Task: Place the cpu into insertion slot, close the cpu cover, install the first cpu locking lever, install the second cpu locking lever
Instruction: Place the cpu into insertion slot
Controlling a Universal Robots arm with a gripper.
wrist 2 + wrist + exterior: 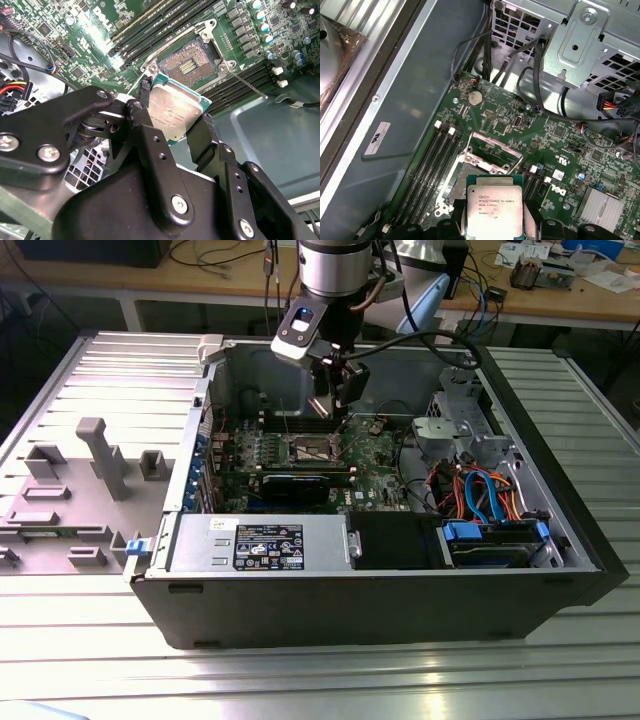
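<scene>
Robot gripper (171, 111) holding the cpu (176, 105) inside an open computer case (350, 612).
The black fingers (199, 134) are clenched on two opposite edges of the silver-topped chip, which hangs close over the insertion slot (192, 60), not yet seated. The socket sits bare on the green motherboard (560, 145), between rows of long black memory slots (145, 26). The case rests on a ribbed metal table (300, 680).

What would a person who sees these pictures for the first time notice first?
First, the silver-topped cpu, clamped by its edges in the black gripper and held near the uncovered insertion slot on the green board, not yet in it. Next, in the exterior view, the big open computer case lying on a ribbed metal table, with the arm hanging into it.
</scene>
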